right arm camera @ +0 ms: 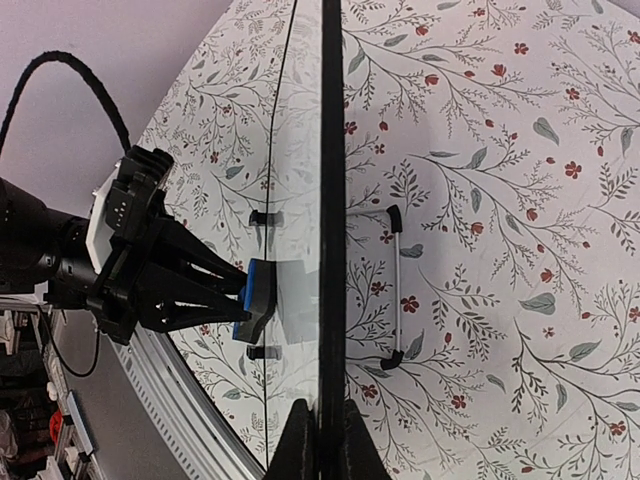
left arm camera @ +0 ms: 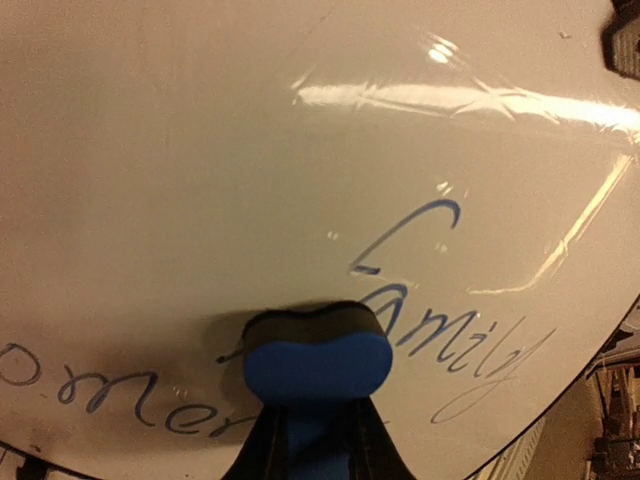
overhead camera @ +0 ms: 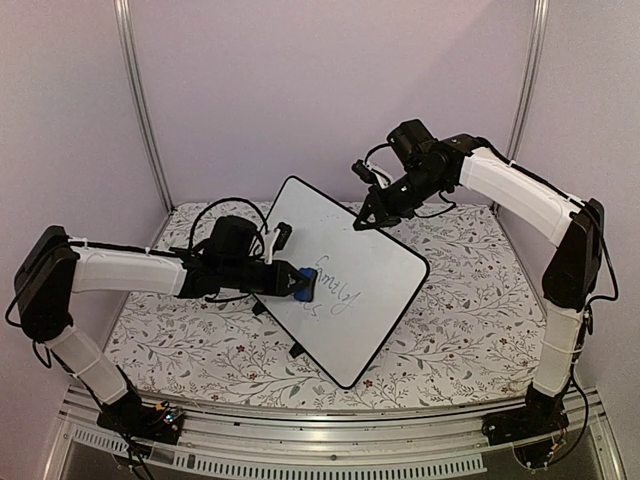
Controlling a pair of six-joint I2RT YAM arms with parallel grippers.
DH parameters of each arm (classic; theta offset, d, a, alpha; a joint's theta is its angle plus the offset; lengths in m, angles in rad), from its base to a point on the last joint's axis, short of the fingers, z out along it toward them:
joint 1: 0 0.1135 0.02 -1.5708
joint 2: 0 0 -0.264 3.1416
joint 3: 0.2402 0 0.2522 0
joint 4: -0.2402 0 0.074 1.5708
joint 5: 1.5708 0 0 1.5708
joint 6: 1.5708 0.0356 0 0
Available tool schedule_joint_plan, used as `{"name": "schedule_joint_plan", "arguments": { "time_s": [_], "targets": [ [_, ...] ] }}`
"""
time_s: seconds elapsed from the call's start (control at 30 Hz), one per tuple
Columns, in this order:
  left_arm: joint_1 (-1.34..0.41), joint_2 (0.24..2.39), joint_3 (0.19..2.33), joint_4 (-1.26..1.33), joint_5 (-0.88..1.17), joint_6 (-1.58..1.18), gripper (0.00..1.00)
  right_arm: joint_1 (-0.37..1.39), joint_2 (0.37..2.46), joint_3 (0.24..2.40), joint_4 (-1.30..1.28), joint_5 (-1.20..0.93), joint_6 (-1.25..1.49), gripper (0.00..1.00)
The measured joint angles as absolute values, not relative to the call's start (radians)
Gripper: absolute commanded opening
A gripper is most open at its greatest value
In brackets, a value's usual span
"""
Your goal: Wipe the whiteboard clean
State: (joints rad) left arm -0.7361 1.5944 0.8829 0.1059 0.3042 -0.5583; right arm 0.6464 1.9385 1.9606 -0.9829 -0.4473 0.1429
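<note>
The whiteboard (overhead camera: 335,225) stands tilted on the floral table, with grey-blue handwriting (overhead camera: 335,290) low on its face. My left gripper (overhead camera: 293,281) is shut on a blue eraser block (overhead camera: 303,284) whose dark felt face rests against the board beside the writing. In the left wrist view the eraser (left arm camera: 317,365) sits between "Family" (left arm camera: 455,345) and other words at the left. My right gripper (overhead camera: 372,218) is shut on the board's top edge. In the right wrist view the frame (right arm camera: 332,200) runs edge-on between its fingers (right arm camera: 300,445), and the eraser (right arm camera: 255,300) shows there too.
A wire foot (right arm camera: 397,290) props the board from behind. A floral cloth (overhead camera: 470,300) covers the table. An aluminium rail (overhead camera: 330,455) runs along the front edge. Black cables (overhead camera: 215,210) loop behind the left arm. Purple walls close the back and sides.
</note>
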Motion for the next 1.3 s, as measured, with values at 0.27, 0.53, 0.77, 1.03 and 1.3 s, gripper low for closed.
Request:
{"name": "schedule_joint_plan", "arguments": {
  "time_s": [0.27, 0.53, 0.77, 1.03, 1.3],
  "targets": [
    [-0.739, 1.613, 0.935, 0.053, 0.306, -0.563, 0.00, 0.645, 1.938, 1.961, -0.984, -0.445, 0.143, 0.00],
    [-0.746, 1.681, 1.132, -0.030, 0.316, -0.535, 0.00, 0.640, 1.938, 1.961, -0.988, -0.443, 0.143, 0.00],
    [-0.757, 1.698, 1.170, -0.043, 0.317, -0.529, 0.00, 0.640, 1.938, 1.961, -0.990, -0.440, 0.142, 0.00],
    [-0.774, 1.644, 1.005, 0.080, 0.291, -0.552, 0.00, 0.640, 1.938, 1.961, -0.991, -0.440, 0.143, 0.00],
    [-0.767, 1.605, 0.884, 0.130, 0.272, -0.576, 0.00, 0.640, 1.938, 1.961, -0.990, -0.440, 0.143, 0.00]
  ]
}}
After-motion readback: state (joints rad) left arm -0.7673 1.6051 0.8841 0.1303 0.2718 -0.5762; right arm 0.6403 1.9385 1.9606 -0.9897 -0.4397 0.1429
